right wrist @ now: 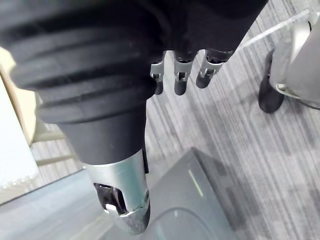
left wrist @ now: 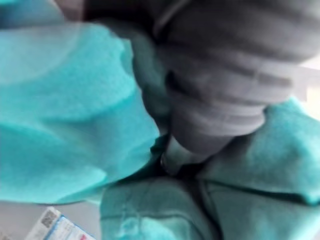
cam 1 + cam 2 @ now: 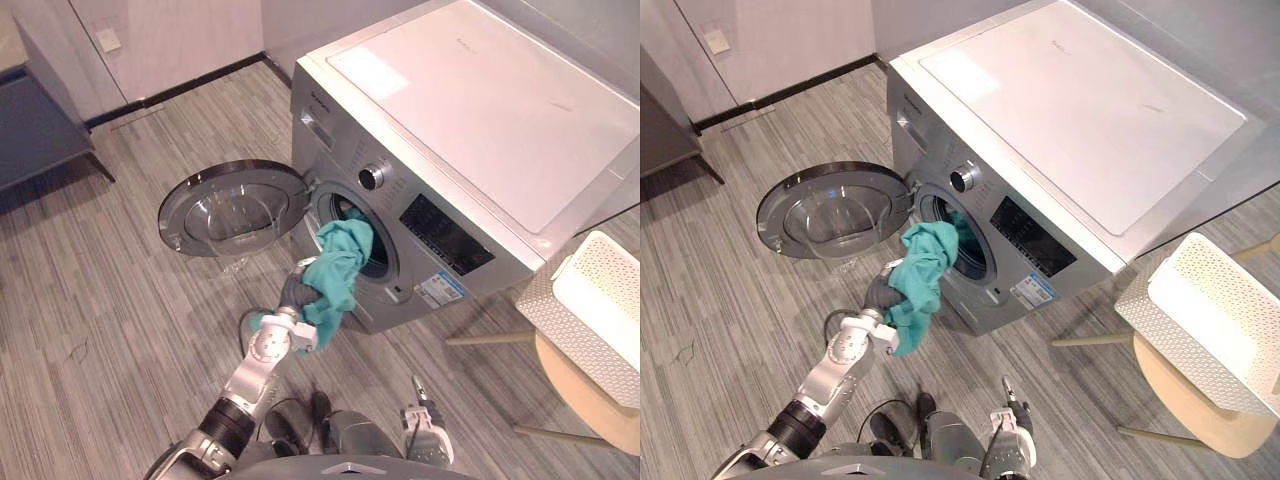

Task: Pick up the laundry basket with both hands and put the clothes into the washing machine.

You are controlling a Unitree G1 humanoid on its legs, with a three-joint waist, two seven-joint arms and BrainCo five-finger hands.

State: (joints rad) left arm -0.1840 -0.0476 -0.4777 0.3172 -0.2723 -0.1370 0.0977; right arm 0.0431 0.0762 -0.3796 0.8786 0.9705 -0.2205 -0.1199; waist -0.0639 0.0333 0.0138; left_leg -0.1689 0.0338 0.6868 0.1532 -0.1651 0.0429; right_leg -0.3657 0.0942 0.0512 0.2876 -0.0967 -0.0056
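Observation:
The silver front-loading washing machine [image 3: 450, 130] stands with its round door [image 3: 235, 208] swung open to the left. A teal garment [image 3: 338, 262] hangs out of the drum's mouth [image 3: 372, 255] and down over my left hand [image 3: 293, 292]. That hand is raised just in front of the opening, and its wrist view shows the dark cover [image 2: 225, 75] buried in teal cloth [image 2: 65, 125] bunched round it. The white perforated laundry basket [image 3: 545, 300] rests on a stool at the right. My right hand [image 1: 115, 125] hangs low over the floor, its fingers [image 1: 180, 80] relaxed and holding nothing.
A round wooden stool [image 3: 580, 390] carries the basket at the right edge. A grey cabinet [image 3: 30, 120] stands at the far left by the wall. Striped grey floor [image 3: 130, 320] lies open in front of the machine's door.

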